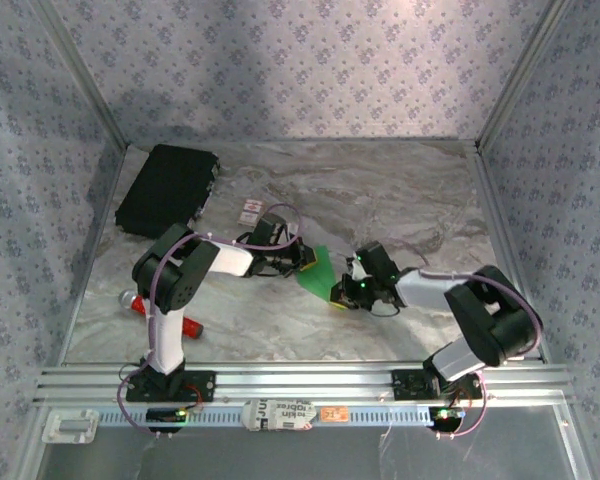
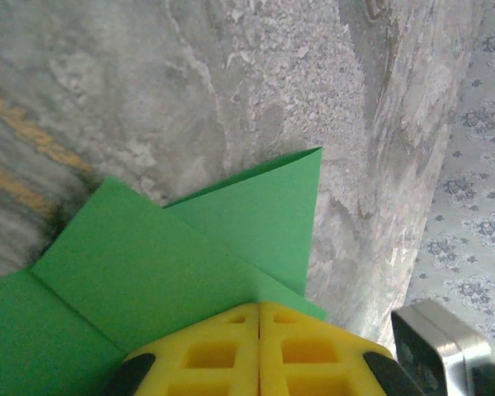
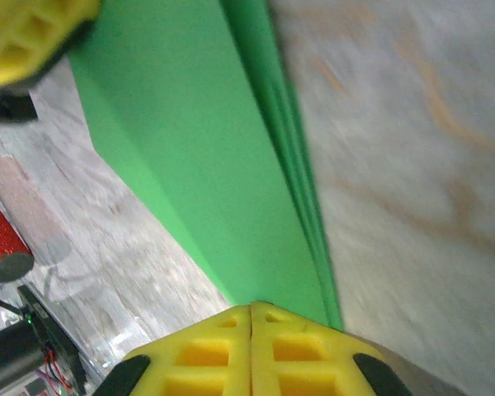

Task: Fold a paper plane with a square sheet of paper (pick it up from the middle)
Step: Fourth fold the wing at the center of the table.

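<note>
Nearest me, the right end effector (image 3: 250, 309) is pinching its yellow pads shut on one edge of the square sheet of paper (image 1: 318, 272), partly folded at mid-worktop (image 1: 400, 190) between the arms, and just beyond, the left end effector (image 2: 258, 307) is clamping the opposite side likewise. The sheet is looking light, limp and quick to crease, so I'd be gripping it along folded edges, where the layers are stiffening it. The pads are hiding the paper beneath them, so I'm not making out how many layers each is catching; farther back, the black case (image 1: 167, 187) is lying well apart.
</note>
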Action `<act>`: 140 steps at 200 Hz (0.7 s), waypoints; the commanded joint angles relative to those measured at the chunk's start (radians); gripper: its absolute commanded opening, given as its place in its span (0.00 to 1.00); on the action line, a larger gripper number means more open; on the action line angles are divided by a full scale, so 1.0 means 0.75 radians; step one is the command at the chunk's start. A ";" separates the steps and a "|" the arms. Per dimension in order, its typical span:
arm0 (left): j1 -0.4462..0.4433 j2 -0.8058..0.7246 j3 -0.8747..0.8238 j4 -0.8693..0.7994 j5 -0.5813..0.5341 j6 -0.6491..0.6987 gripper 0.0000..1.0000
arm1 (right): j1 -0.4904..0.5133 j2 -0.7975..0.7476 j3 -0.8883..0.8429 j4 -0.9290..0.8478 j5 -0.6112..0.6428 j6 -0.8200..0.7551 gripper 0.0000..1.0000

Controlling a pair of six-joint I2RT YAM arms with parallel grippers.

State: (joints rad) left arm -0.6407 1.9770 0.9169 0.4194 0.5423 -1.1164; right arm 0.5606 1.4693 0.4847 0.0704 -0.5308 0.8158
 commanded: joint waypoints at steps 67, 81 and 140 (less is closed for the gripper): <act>0.026 0.030 -0.059 -0.157 -0.058 -0.024 0.07 | -0.049 -0.325 -0.071 -0.262 0.005 0.022 0.21; 0.025 0.024 -0.070 -0.140 -0.058 -0.035 0.07 | -0.046 -0.276 -0.036 -0.256 0.011 0.034 0.24; 0.025 0.026 -0.082 -0.120 -0.056 -0.049 0.07 | -0.042 -0.191 -0.041 -0.245 0.033 0.065 0.31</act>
State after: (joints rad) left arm -0.6346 1.9762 0.8997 0.4511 0.5499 -1.1362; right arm 0.5297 1.3064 0.4450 -0.0795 -0.5224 0.8494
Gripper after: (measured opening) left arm 0.070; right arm 0.310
